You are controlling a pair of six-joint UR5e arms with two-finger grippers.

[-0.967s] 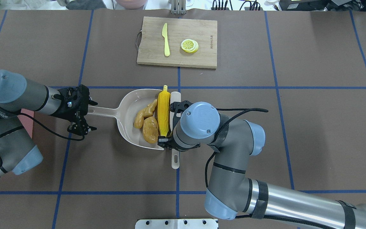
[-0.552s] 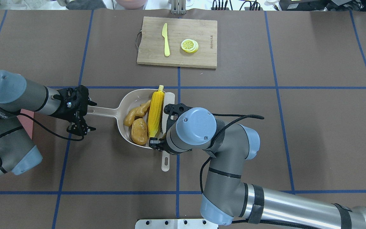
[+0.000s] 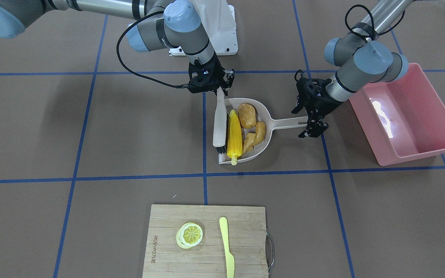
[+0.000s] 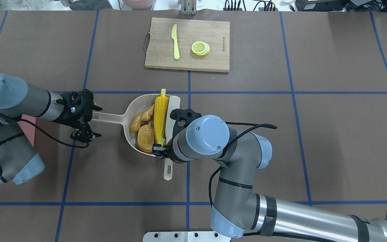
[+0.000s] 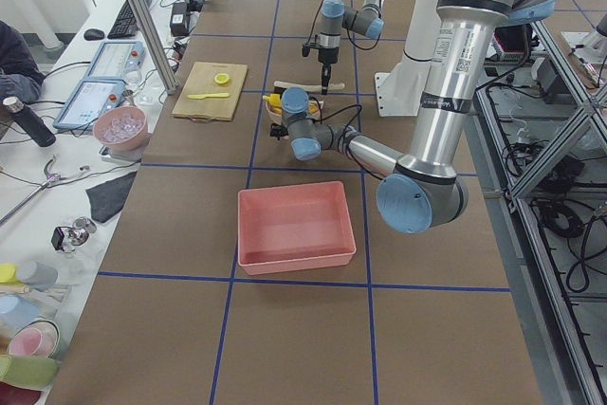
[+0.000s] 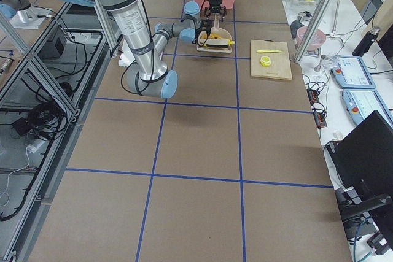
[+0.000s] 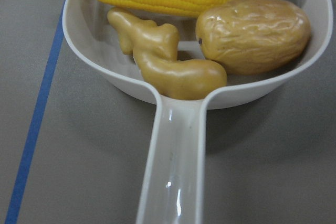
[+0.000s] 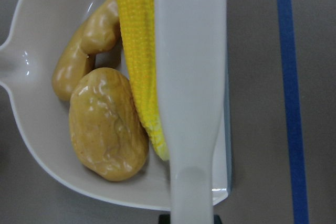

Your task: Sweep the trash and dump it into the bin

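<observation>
Seemingly "joyounker" on cutting board

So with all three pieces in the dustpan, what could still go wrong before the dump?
1. The corn cob lies along the dustpan mouth, its tip past the edge; when the brush backs off or the pan tilts forward, it may roll out.
2. The left end effector is still open over the far end of the handle, so the loaded pan could sag or twist on lifting.
3. The bin sits behind the left arm, so swinging over could clip its near wall.
</observation>
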